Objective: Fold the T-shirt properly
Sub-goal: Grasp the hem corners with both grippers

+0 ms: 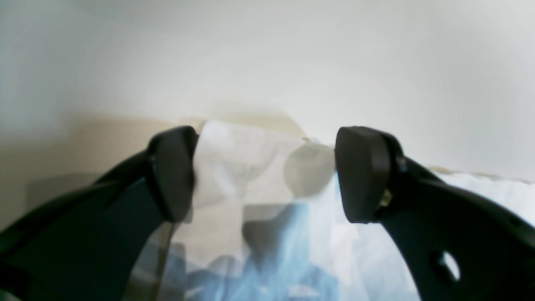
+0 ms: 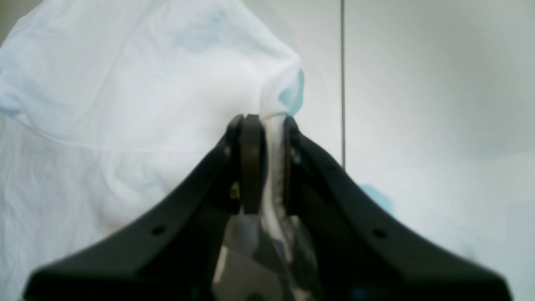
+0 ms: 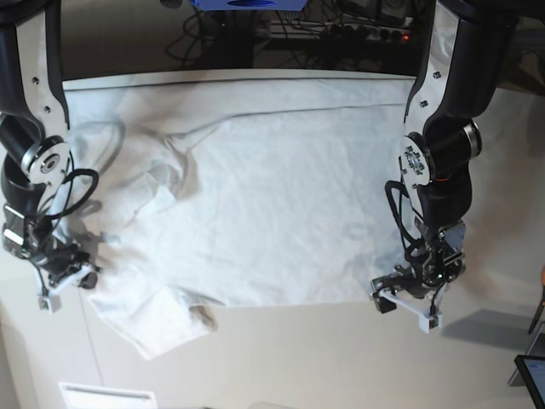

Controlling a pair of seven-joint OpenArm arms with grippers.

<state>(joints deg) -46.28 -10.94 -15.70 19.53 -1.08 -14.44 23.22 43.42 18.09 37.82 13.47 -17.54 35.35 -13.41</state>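
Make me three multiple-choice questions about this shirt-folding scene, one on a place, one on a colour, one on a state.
1. Where does the large white cotton T-shirt lie?
A. spread on the white tabletop
B. hanging from a rack
C. inside a box

2. What colour are the gripper fingers?
A. red
B. black
C. yellow

3. How do the right gripper jaws stand?
A. wide apart, empty
B. out of view
C. closed on shirt fabric

Answers: 1 A, the base view shows it spread between both arms; 2 B, both wrist views show black fingers; 3 C, white cloth sits pinched between them, while the left gripper gapes open.

surface: white tabletop [image 3: 298, 358] | rear: dark cables [image 3: 341, 34] | light: soft
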